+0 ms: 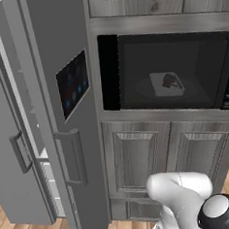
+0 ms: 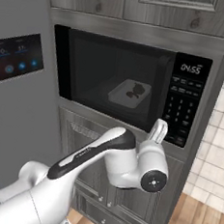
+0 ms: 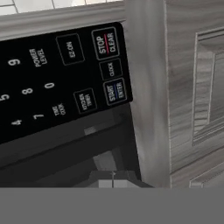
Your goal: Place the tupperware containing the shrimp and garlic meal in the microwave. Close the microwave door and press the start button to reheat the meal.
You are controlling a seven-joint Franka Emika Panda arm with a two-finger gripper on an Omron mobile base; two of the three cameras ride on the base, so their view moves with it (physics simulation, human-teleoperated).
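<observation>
The tupperware (image 2: 129, 93) sits inside the microwave (image 2: 130, 89), on the round turntable plate (image 1: 164, 89) in the middle of the cavity. It is seen through the dark glass of the microwave door (image 2: 114, 80), which is shut flat against the front. Inside the container there is a small dark curled shape, the shrimp and garlic meal (image 2: 135, 92); through the glass the colours cannot be told.

In the left base view the same container (image 1: 166, 83) appears pale against the dark cavity.

To the right of the door is the black control panel (image 2: 186, 99), with a clock display (image 2: 191, 68) at the top and rows of keys below. The hand view looks at this panel from very near and rolled to one side, so the keys stand tilted. The "START ENTER" key (image 3: 114, 92) is near the middle of this view, with "CLOCK" (image 3: 110, 70) and "STOP CLEAR" (image 3: 105, 43) beside it in one line.

The tool (image 2: 158, 130) is raised to the lower edge of the control panel, just beside the bottom keys. Its fingers are pressed together and pinch nothing.

Left of the microwave stands the grey fridge (image 1: 53, 116) with its dark touch panel (image 1: 72, 84). Grey wooden cabinet doors (image 1: 139, 158) are below the microwave.
</observation>
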